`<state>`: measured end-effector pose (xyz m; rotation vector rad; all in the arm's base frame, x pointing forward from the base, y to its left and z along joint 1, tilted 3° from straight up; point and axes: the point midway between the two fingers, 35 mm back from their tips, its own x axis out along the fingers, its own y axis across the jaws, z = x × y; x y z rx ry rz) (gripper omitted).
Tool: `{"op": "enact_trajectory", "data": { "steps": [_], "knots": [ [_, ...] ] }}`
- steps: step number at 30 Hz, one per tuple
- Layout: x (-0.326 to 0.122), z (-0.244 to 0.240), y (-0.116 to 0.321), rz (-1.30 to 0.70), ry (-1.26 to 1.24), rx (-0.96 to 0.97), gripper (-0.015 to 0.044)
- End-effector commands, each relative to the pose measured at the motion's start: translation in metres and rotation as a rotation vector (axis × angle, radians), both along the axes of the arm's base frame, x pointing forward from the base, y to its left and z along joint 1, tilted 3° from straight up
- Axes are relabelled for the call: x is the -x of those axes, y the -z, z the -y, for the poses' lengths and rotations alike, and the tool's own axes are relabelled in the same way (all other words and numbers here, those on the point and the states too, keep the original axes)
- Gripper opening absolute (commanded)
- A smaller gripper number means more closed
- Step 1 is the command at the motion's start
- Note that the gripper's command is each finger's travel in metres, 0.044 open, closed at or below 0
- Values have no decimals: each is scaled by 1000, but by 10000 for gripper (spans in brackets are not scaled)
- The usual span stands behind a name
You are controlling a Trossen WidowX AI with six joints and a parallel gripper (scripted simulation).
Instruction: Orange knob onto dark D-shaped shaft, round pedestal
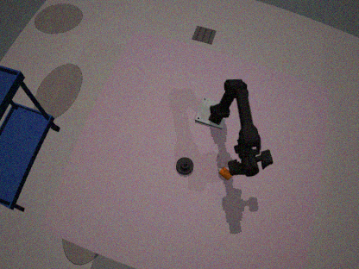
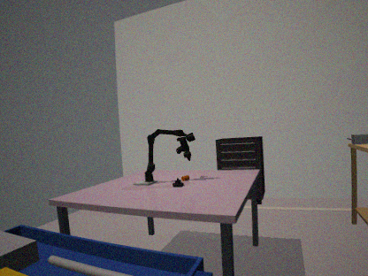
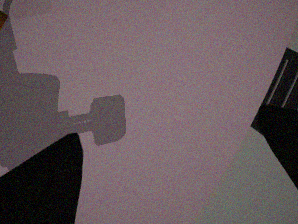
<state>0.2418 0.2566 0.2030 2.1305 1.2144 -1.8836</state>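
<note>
The orange knob (image 1: pixel 224 173) (image 2: pixel 185 178) rests on the table apart from the pedestal; a sliver of the knob (image 3: pixel 2 21) shows at the wrist view's upper left edge. The dark round pedestal (image 1: pixel 179 170) (image 2: pixel 178 185) stands on the table, with its shaft (image 1: pixel 185 165) (image 2: pixel 178 180) upright and bare. The shaft's flat side cannot be made out. My gripper (image 1: pixel 248 165) (image 2: pixel 184 154) (image 3: pixel 173 129) is open and empty, with its fingers wide apart. It hangs well above the table, near the knob and off to one side of it; the pedestal is farther away.
The arm's pale base plate (image 1: pixel 204 113) is on the pink table (image 1: pixel 129 129) (image 2: pixel 133 199). A dark chair (image 2: pixel 239 152) stands behind the table. Blue shelving (image 1: pixel 22 151) is at the left in the top view. The arm's shadow (image 3: pixel 30 115) falls on the table.
</note>
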Motion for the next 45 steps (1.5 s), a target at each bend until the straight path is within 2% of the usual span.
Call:
{"op": "enact_trajectory", "data": {
  "steps": [1,3,11,19,30,45],
  "knots": [
    [0,0,1,-8,14,4,426],
    [-1,3,7,-70,130,36,440],
    [-8,23,42,-392,870,211,440],
    [-12,46,73,-600,1646,317,440],
    [-14,65,94,-681,2260,311,440],
    [-16,67,95,-686,2302,306,440]
  ]
}}
